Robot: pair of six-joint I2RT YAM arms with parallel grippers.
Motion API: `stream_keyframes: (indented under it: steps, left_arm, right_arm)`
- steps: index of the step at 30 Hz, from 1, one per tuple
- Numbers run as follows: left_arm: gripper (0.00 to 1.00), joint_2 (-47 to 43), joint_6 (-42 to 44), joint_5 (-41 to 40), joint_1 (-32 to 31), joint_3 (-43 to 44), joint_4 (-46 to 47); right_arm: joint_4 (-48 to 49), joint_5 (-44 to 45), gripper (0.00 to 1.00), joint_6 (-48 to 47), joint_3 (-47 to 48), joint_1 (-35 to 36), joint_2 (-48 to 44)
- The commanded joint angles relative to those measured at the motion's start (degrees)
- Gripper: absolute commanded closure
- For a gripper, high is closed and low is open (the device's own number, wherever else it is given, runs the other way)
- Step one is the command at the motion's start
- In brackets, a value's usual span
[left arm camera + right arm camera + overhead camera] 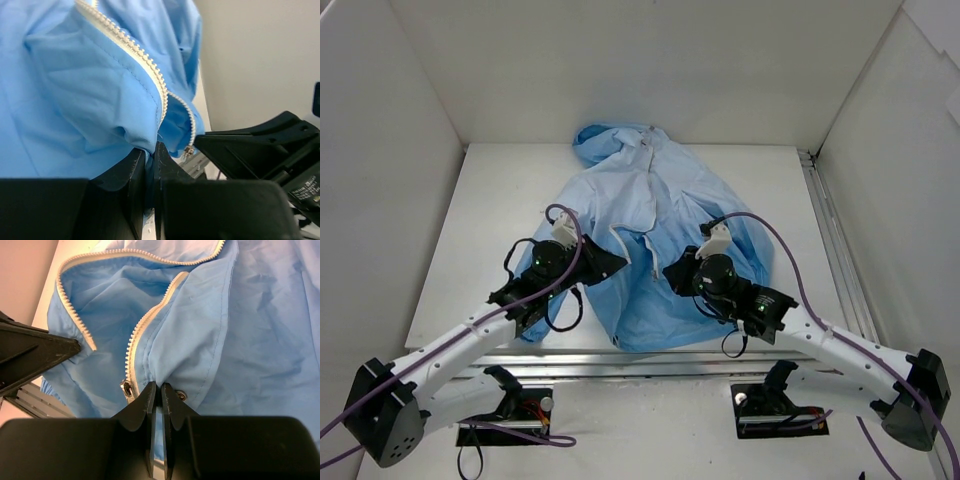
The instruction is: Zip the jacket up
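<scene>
The light-blue jacket (660,200) lies on the white table (470,250), hood at the far end, front open at the bottom. My left gripper (618,262) is shut on the hem of the jacket's left panel (75,90); its jaws (150,148) pinch fabric just beside the white zipper teeth (145,60). My right gripper (670,272) is shut on the right panel's hem (260,330), jaws (161,387) clamped between the zipper slider (126,388) and a metal snap (181,396). The two zipper tracks (142,327) stand apart.
White walls enclose the table on three sides. An aluminium rail (830,230) runs along the right edge and another (620,358) along the near edge. Purple cables (770,235) loop over both arms. The other arm's black finger (260,145) shows close in each wrist view.
</scene>
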Motion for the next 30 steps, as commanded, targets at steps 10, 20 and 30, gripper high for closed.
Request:
stream_keyframes:
  steps: [10,20,30]
  left_arm:
    - [1.00,2.9,2.0,9.0,-0.1,1.8,17.3]
    - [1.00,1.6,3.2,6.5,1.0,3.0,12.2]
    - [1.00,1.3,8.8,9.8,7.6,9.4,8.4]
  right_arm:
    - [10.2,-0.1,1.00,-4.1,0.7,0.1,-0.8]
    - [28.3,30.9,1.00,-34.2,7.1,4.0,3.4]
    - [45.8,38.9,1.00,-51.6,13.6,6.7,12.5]
